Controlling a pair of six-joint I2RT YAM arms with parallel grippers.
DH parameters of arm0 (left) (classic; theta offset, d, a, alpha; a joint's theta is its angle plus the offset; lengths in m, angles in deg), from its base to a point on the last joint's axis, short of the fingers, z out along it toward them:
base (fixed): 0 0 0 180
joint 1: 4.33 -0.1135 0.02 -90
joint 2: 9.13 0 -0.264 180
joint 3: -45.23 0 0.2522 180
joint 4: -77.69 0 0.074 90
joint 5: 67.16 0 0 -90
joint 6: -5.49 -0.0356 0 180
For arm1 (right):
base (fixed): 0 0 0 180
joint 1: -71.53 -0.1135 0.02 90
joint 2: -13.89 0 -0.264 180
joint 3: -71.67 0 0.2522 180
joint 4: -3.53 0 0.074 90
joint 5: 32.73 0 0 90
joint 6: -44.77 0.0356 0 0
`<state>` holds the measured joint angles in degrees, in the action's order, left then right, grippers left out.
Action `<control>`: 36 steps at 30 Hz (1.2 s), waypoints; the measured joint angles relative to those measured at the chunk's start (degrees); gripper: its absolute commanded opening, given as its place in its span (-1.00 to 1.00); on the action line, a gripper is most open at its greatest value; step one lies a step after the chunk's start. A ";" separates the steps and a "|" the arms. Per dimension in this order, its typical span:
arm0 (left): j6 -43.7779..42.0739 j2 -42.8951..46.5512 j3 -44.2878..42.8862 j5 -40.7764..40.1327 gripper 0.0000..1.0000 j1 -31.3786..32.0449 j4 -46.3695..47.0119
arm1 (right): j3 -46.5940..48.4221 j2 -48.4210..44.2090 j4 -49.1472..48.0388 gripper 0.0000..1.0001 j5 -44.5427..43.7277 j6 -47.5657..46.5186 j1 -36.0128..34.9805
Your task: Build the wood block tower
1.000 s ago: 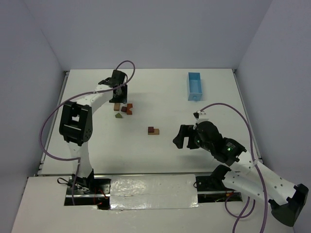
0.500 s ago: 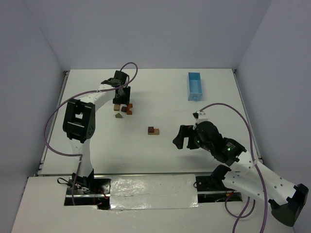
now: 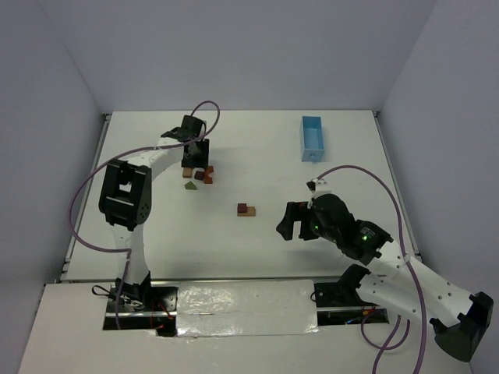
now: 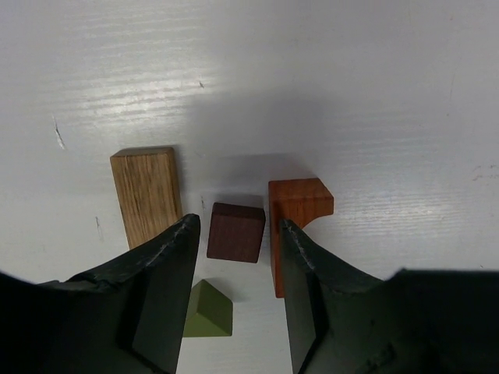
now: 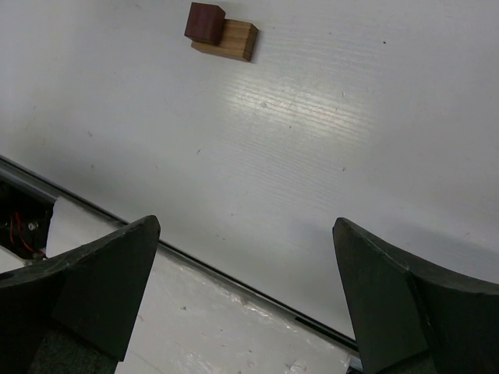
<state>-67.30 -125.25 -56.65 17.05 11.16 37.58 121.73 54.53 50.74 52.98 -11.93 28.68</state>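
Reaching for brown cube (image 4: 236, 238): left end effector (image 4: 235, 224) straddles it, jaws apart; should close next. Right end effector (image 5: 245, 227) spread, empty.

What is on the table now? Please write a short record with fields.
left tool: open, empty, above the dark cube
beside that cube: light plank, orange arch piece, green triangle
right tool: open wide, empty
in the middle: maroon cube touching tan block
far right: blue tray

White table (image 3: 257, 156), loose wooden blocks (image 3: 207, 173), block pair (image 3: 246, 209), blue tray (image 3: 313, 138)
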 measured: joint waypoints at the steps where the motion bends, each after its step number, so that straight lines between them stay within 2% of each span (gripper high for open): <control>1: 0.28 0.39 0.55 0.00 0.16 -0.02 0.26 | 0.00 0.09 0.00 0.99 0.11 0.00 0.00; 9: 1.31 4.09 2.64 0.42 0.16 -0.98 0.26 | 0.00 0.35 -0.04 0.99 0.72 -0.17 0.00; 13: 1.25 4.94 2.62 0.74 0.10 -1.84 0.48 | -0.22 0.46 -0.13 0.99 0.85 -0.17 0.00; 17: 1.20 4.83 2.62 1.42 0.08 -2.32 0.26 | -0.26 0.42 -0.11 0.99 0.98 -0.22 0.00; 23: 1.18 3.13 2.62 2.93 0.17 -2.27 0.66 | -0.26 -0.07 0.02 0.99 0.87 -0.31 0.00; 27: 1.20 1.22 2.62 3.13 0.07 -2.12 0.50 | -0.26 -0.63 0.04 0.99 0.85 -0.37 0.00; 36: 1.20 0.70 2.62 3.10 0.07 -1.86 0.28 | -0.26 -1.42 0.13 0.99 0.70 -0.39 0.00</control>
<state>-66.10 -124.55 -54.03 20.16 9.30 37.86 121.47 53.11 50.87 53.68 -12.32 28.68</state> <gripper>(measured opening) 0.535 0.996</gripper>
